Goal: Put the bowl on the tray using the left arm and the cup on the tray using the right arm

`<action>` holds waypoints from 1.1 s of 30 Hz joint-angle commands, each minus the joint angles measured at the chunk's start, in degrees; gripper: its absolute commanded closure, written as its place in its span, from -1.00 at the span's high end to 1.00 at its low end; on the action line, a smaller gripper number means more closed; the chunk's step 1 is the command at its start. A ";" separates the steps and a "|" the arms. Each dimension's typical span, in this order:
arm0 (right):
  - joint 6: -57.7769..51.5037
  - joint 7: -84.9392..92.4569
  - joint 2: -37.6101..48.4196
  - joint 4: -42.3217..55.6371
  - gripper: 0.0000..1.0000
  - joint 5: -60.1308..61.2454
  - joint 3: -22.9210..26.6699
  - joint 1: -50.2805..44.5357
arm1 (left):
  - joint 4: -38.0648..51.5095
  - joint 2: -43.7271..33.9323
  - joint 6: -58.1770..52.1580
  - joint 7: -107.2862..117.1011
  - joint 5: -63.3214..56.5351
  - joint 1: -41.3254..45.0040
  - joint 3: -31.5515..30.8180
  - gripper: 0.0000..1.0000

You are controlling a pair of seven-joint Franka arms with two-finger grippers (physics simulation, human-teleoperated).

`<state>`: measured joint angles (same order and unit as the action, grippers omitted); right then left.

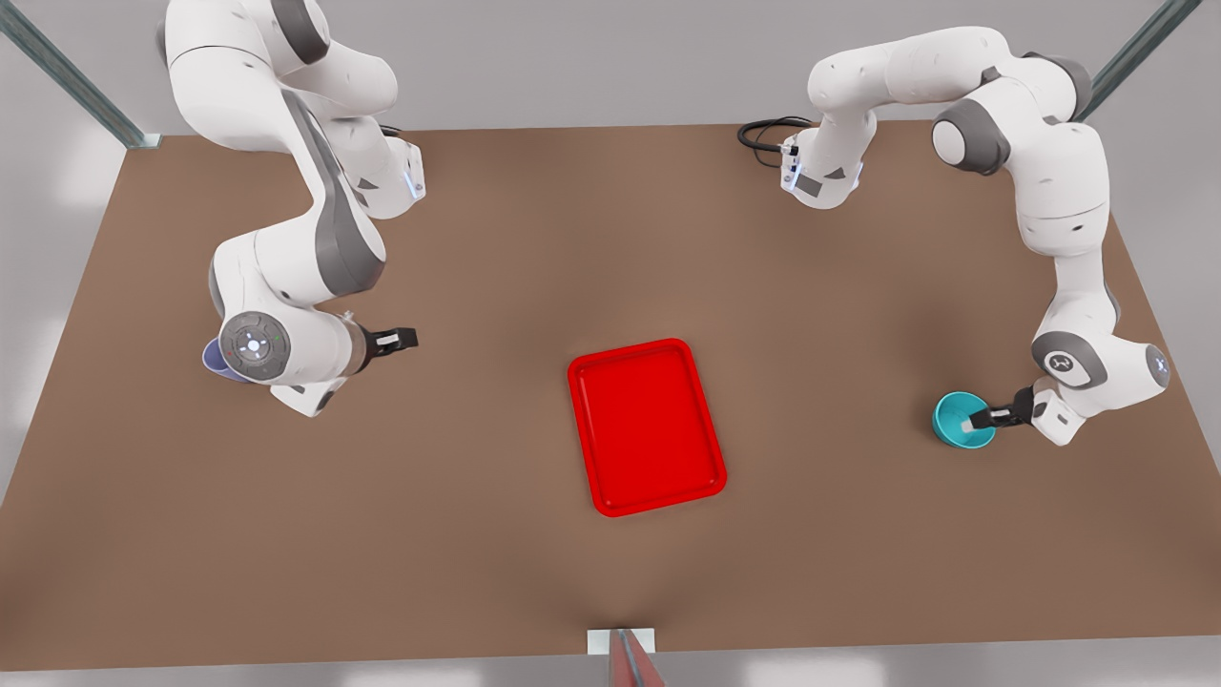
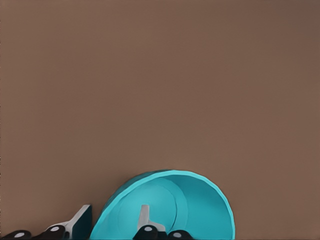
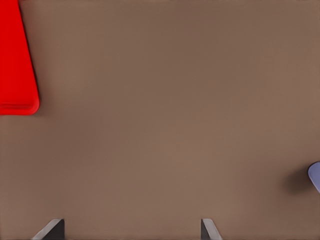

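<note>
The teal bowl (image 1: 957, 417) (image 2: 195, 200) sits on the table at the front view's right. My left gripper (image 1: 975, 420) (image 2: 115, 217) is partly open around its rim, one finger inside and one outside the wall. The lavender cup (image 1: 214, 359) (image 3: 315, 176) stands at the front view's left, mostly hidden behind the right arm's wrist. My right gripper (image 1: 408, 337) (image 3: 131, 229) hangs open over bare table between the cup and the red tray (image 1: 646, 426) (image 3: 15, 65), holding nothing. The tray lies in the middle with nothing on it.
A brown table (image 1: 534, 248) carries everything. A black cable loop (image 1: 763, 134) lies at the back near the left arm's base. Grey frame posts (image 1: 67, 76) stand at the back corners, and a small bracket (image 1: 622, 641) sits at the front edge.
</note>
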<state>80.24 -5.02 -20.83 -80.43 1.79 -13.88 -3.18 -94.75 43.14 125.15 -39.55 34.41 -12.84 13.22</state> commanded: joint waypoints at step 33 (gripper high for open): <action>6.24 -0.52 -1.58 6.16 1.00 -6.70 0.09 9.60 | 4.84 -1.48 8.79 85.51 0.74 49.58 -0.73 -0.57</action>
<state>87.28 -5.62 -23.14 -74.34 -8.70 -13.79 6.13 -89.05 42.40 133.82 47.78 28.57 37.05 12.36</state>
